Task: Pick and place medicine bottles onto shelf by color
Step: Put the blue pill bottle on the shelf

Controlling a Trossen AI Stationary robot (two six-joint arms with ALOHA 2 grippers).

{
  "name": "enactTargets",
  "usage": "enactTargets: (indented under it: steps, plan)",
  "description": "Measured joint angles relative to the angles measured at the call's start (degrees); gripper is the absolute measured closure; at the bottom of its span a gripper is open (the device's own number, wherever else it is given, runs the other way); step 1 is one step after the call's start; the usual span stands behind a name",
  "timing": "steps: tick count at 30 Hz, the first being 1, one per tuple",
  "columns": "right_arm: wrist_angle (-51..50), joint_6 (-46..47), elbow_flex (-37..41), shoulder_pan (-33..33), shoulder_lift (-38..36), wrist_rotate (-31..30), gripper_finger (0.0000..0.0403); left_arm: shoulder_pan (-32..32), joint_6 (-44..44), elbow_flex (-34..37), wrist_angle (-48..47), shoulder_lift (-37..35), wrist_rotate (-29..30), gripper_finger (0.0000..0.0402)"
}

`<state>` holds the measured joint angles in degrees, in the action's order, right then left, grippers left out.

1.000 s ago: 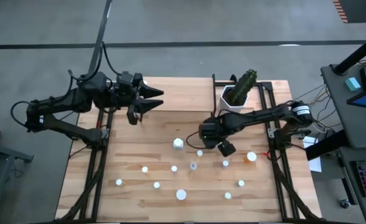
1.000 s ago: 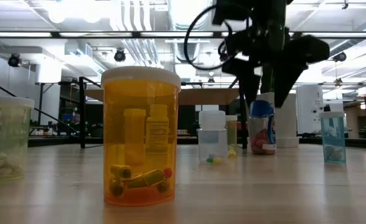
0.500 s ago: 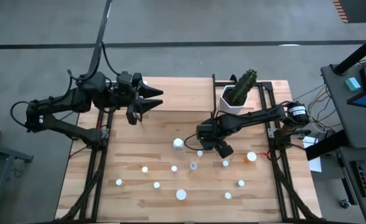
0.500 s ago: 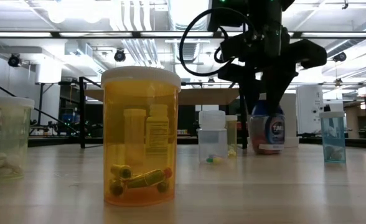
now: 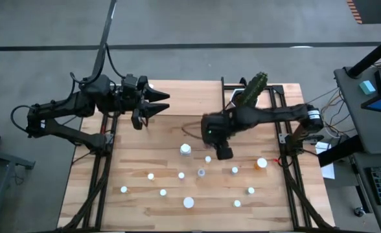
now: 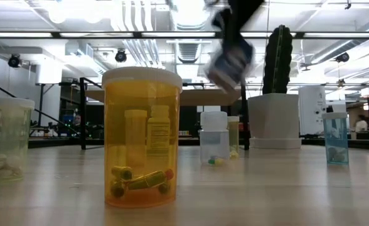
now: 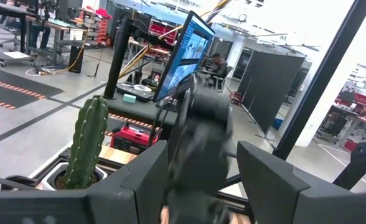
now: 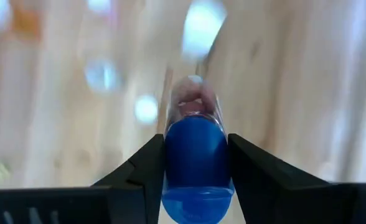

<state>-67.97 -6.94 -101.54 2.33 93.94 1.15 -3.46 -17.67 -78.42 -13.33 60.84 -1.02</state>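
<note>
From above, the right gripper (image 5: 221, 150) hangs over the middle of the table (image 5: 138, 200), near the low wooden shelf (image 5: 190, 103) at the far side, with the white-capped medicine bottles (image 5: 188, 202) scattered on the boards closer to the near edge; what it carries is hidden under the arm here. The left gripper (image 5: 157, 103) waits over the shelf's left part, its two fingers spread and holding nothing. At table height, the blue bottle (image 6: 229, 63) is in the air, well above the tabletop and tilted, its long axis slanting up toward the right; its label is blurred and no writing can be read. A large amber bottle (image 6: 142, 138) stands upright in front, with a printed label showing through it that is too small to read, and a cactus (image 6: 277, 59) in a white pot (image 6: 273, 120) stands behind. The left wrist view shows that arm's fingers (image 7: 139, 180) apart with the blurred right arm (image 7: 198, 143) beyond. In the right wrist view, the two fingers (image 8: 142, 171) are closed against the sides of the blue bottle (image 8: 195, 162), blue end toward the camera, its long axis pointing straight away.
</note>
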Motion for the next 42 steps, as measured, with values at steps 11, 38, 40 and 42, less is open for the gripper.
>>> enactTargets:
  steps: [11, 38, 40, 42]
  plan:
    - [-9.66, -1.11, -18.43, -7.09, 3.76, -17.44, 0.0351, 0.00, -0.07, 0.03, 0.01, 0.04, -0.02, 0.0224]
    - [-11.57, 9.02, -24.98, -10.50, -2.31, -11.70, 0.0384, -0.29, 6.85, 0.14, -0.58, 10.11, 4.77, 0.0220]
    - [-11.75, 11.12, -24.93, -10.51, -2.60, -11.69, 0.0364, -0.54, 9.36, 0.14, -1.64, 11.76, 4.84, 0.0213]
    - [-11.55, 13.76, -24.92, -10.91, -2.65, -11.65, 0.0335, -0.72, 11.62, 0.12, -3.51, 13.29, 5.72, 0.0202]
